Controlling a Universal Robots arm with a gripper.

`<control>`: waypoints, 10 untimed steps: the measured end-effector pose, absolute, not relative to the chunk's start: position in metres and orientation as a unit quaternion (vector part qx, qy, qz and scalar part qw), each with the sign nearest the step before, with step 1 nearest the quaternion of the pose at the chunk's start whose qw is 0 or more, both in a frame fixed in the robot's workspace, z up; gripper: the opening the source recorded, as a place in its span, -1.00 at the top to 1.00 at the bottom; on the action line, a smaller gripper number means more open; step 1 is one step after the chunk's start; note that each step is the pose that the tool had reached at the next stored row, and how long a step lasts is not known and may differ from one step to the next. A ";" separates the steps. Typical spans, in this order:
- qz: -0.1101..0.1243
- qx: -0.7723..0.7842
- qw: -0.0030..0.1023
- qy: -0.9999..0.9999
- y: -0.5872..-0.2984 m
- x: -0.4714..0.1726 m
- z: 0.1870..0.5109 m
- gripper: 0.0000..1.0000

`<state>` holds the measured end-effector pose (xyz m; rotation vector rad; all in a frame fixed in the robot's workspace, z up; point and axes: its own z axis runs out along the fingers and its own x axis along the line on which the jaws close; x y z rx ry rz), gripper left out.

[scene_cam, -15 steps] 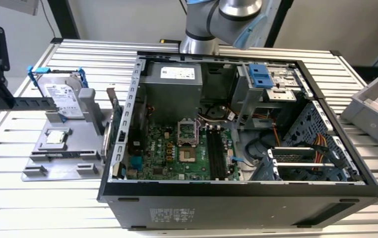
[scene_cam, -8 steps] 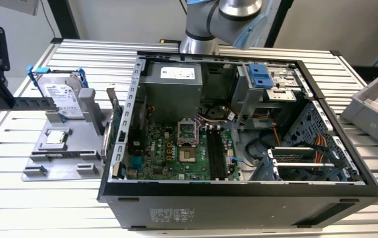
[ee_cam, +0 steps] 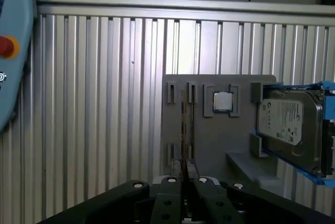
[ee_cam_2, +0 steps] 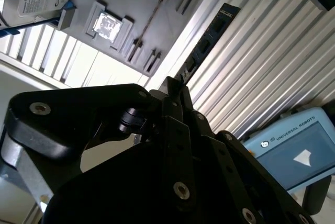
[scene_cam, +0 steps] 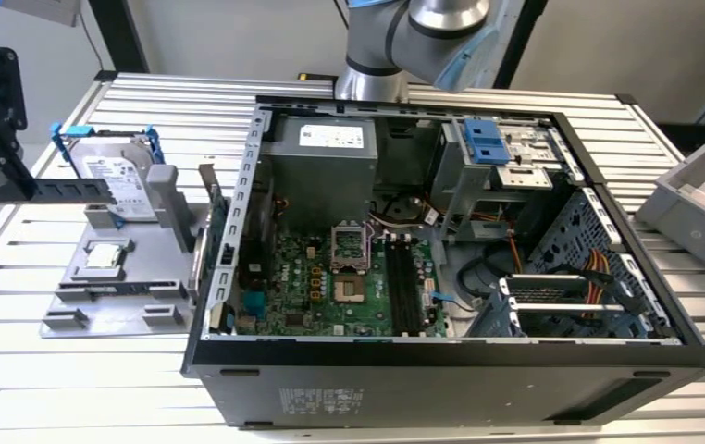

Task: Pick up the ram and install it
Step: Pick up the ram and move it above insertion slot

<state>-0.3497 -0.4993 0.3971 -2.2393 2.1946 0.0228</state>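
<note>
Gripper (ee_cam: 184,181) clamped on the ram (ee_cam: 183,124) (seen edge-on), above the grey holder tray (ee_cam: 214,140).

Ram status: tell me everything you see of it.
The ram is a long, thin, dark circuit-board stick with a row of black chips on one face. The gripper is shut on the middle of it; the rest sticks straight out on both sides of its fingertips. In the exterior view it hangs roughly level in front of the hard drive, above the grey holder, apparently touching only the gripper. In the first wrist view it shows edge-on, a thin line.
</note>
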 end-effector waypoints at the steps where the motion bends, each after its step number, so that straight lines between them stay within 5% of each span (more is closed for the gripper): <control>1: 0.007 -0.714 0.003 0.700 -0.499 -0.349 0.397 1.00; 10: 0.007 -0.714 0.003 0.700 -0.496 -0.347 0.397 1.00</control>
